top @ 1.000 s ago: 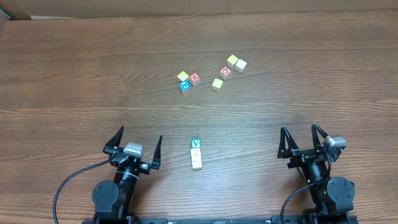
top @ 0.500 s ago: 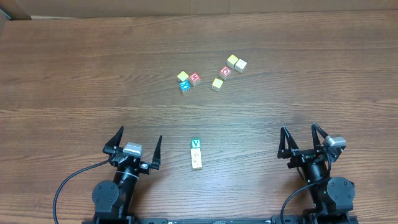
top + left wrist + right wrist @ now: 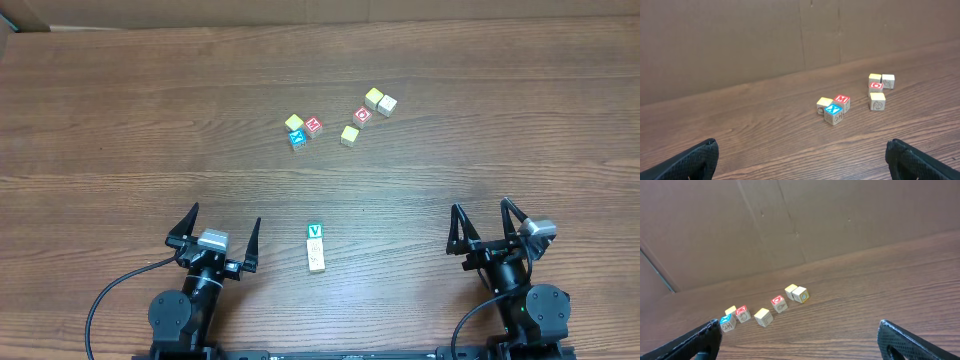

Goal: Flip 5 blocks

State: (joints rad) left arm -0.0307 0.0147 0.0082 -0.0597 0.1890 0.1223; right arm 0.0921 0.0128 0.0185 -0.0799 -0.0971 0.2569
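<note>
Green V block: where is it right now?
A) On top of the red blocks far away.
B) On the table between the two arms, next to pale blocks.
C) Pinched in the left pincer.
B, since the green V block lies on the table in a short row with pale blocks, between the left pincer and the right pincer, both open and empty.

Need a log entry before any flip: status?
Left gripper and right gripper open, empty. Green V block with pale row between them; seven more blocks farther out. Nothing in the way.
</note>
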